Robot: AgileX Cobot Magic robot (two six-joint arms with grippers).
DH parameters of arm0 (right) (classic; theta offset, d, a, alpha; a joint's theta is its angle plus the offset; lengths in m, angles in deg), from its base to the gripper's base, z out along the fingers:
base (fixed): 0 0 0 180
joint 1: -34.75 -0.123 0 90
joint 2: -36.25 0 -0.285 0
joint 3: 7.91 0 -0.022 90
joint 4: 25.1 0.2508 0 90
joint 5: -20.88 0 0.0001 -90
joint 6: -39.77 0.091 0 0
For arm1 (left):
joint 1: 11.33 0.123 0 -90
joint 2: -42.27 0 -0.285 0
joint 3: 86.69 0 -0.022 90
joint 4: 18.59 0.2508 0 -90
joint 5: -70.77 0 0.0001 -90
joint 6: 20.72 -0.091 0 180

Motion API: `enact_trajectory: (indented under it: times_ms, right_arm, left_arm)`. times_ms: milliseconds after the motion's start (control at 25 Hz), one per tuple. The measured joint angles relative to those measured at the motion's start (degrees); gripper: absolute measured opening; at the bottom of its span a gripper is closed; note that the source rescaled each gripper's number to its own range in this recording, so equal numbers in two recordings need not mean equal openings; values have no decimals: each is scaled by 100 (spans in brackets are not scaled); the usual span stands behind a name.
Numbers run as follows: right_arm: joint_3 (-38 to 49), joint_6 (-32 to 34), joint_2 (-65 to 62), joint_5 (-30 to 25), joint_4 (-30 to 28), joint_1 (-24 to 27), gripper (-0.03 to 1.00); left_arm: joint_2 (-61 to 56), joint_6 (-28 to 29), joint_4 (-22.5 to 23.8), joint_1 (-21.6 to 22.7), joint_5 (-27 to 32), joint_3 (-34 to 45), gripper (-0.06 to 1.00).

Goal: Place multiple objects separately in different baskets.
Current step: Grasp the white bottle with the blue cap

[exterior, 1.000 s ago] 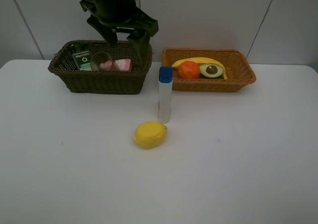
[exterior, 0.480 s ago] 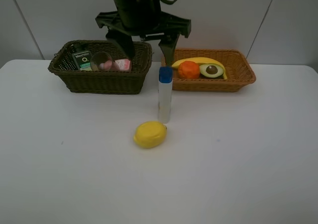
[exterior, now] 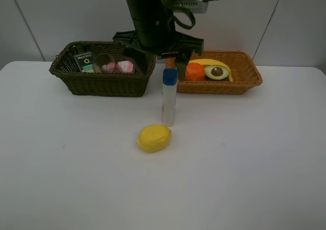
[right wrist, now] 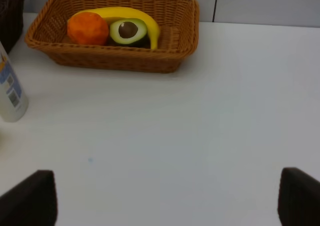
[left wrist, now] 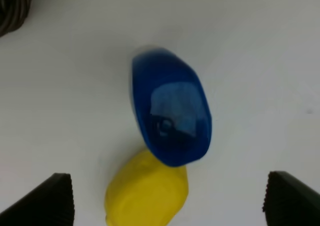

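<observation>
White table (exterior: 254,163). Exterior high: two baskets, dark basket (exterior: 102,82) far left, tan basket (exterior: 244,79) far right; bottle (exterior: 168,97) upright, lemon (exterior: 153,137) near it; labels unreadable. Left wrist: left gripper (left wrist: 167,198) spread, empty, above the bottle. Right wrist: right gripper (right wrist: 167,203) spread, empty.

Both baskets woven wicker, rough: dark one (exterior: 102,79) left, orange-tan one (exterior: 239,82) right. Bottle (exterior: 168,103) smooth white plastic, glossy blue cap (left wrist: 171,113). Table (exterior: 244,163) matt white.

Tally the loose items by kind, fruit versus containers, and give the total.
Fruit: 4 – banana, orange, avocado, lemon
Containers: 4 – green bottle, tumbler, pink bottle, blue-capped bottle
Total: 8
</observation>
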Motion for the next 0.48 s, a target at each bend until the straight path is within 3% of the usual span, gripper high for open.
enact_trajectory:
  times_ms: [480]
  right_arm:
    - [0, 0, 0, 0, 0, 0, 90]
  left_arm:
    - [581, -58, 5, 0, -703, -12, 100]
